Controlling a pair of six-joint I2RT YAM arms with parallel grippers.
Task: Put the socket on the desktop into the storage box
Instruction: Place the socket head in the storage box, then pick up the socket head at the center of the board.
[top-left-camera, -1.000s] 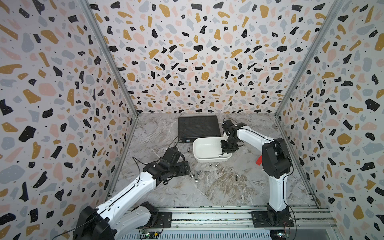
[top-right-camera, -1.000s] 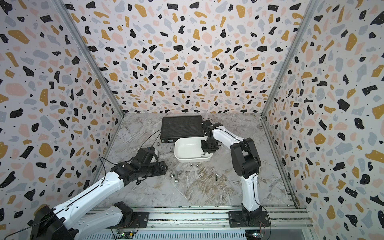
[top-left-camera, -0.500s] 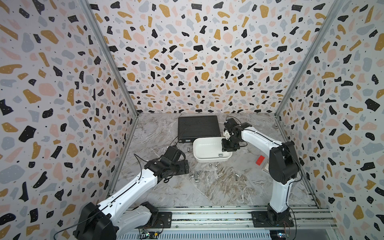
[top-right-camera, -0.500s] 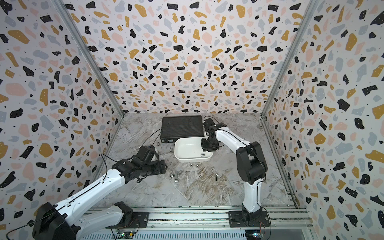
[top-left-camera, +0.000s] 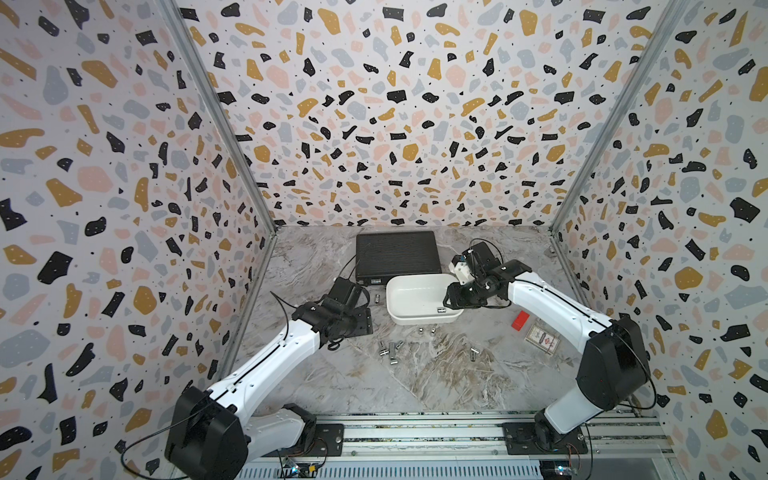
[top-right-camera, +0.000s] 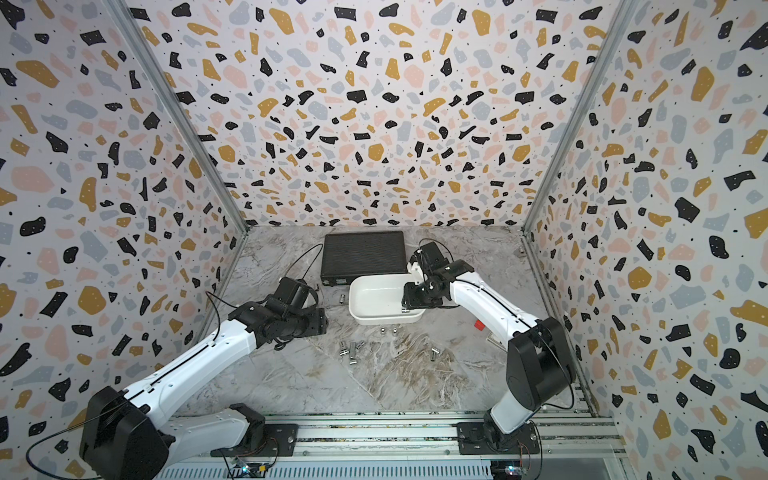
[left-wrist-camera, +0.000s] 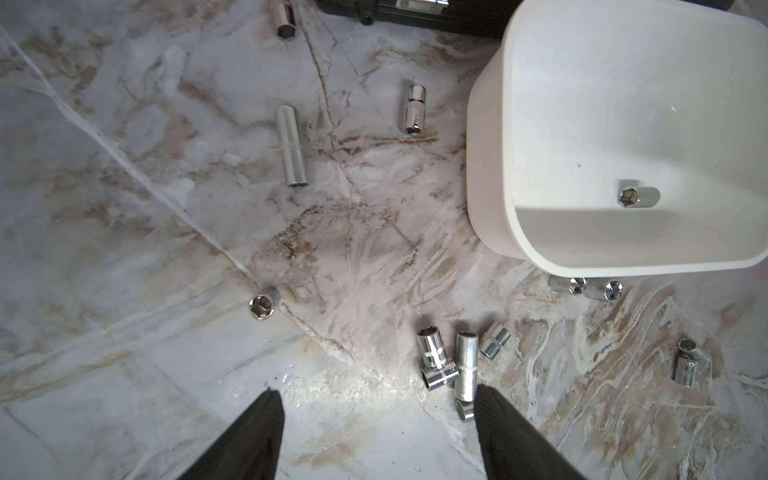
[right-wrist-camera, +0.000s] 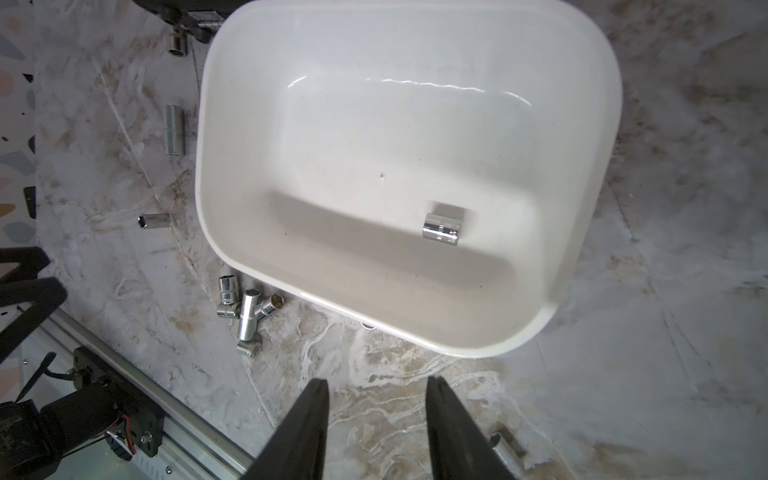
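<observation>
- The right tool (right-wrist-camera: 378, 381), spread and empty, hangs at the rim of the storage box (top-left-camera: 424, 319), frame centre; its elbow sits further lower right than before.
- One socket (right-wrist-camera: 441, 228) lies inside the box.
- The left tool (left-wrist-camera: 376, 392), also spread and empty, hovers near loose sockets (top-left-camera: 390, 351) on the surface (top-left-camera: 436, 374).

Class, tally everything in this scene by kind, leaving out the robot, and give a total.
Sockets: 13 (1 inside the box)
Box: 1
Case: 1
Red block: 1
Printed pack: 1
Total: 17
</observation>
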